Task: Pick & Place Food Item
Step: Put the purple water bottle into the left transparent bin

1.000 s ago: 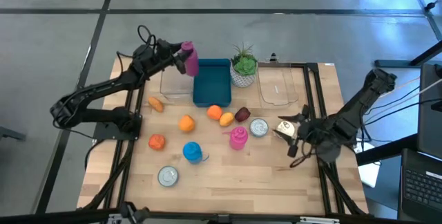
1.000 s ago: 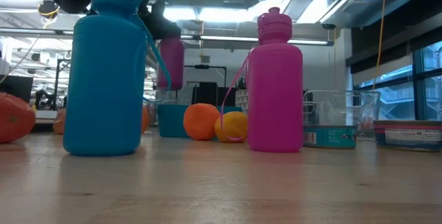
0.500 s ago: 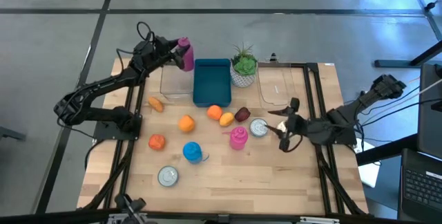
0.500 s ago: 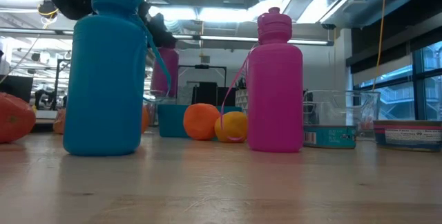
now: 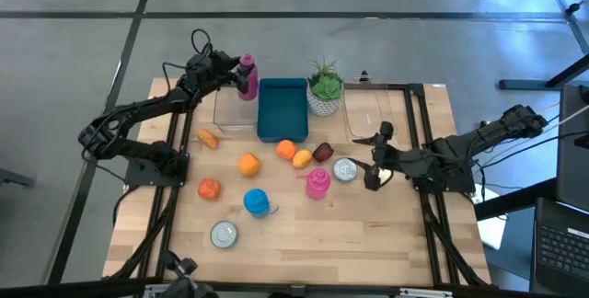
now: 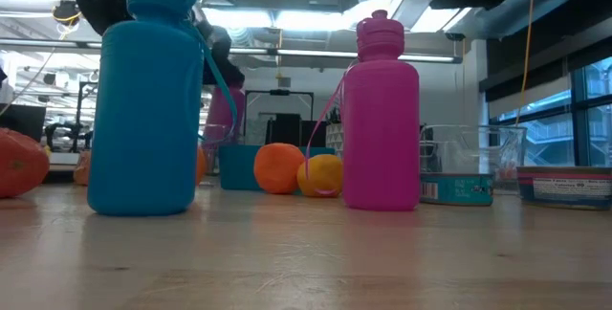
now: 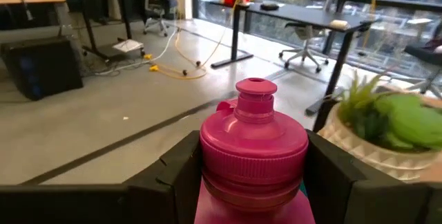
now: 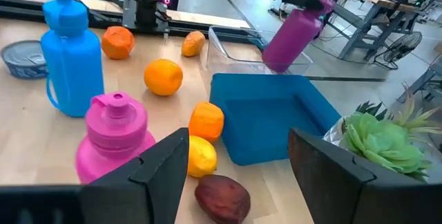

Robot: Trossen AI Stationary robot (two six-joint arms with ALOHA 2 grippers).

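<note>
The room beyond was an open workshop with grey floor point(image 5: 368, 59), desks and office chairs by tall windows. The pale wooden tabletop point(image 5: 304, 234) carried everything else. The left gripper point(image 5: 241, 70) was raised over the clear plastic bin point(image 5: 225, 114) at the table's far side, its fingers point(image 7: 173, 175) clamped on a magenta plastic bottle point(image 5: 247, 75) just below the cap; whether the bottle's base touched the bin could not be told. Just beside that gripper, toward the table's middle, lay the blue rectangular tray point(image 5: 281, 109), then a green plant in a white pot point(image 5: 324, 88).

The right gripper point(image 5: 375, 155) hovered with its fingers apart and empty, near the second clear container point(image 5: 373, 119). Just beside it stood a round silver tin point(image 5: 345, 169) and a pink bottle point(image 5: 317, 183); further off from it were a dark red fruit point(image 5: 323, 152), a yellow lemon point(image 5: 302, 158), two oranges point(image 5: 285, 149) point(image 5: 248, 164), a blue bottle point(image 5: 256, 202), a reddish-orange fruit point(image 5: 209, 189), a small orange piece point(image 5: 208, 137) and another tin point(image 5: 224, 234).
</note>
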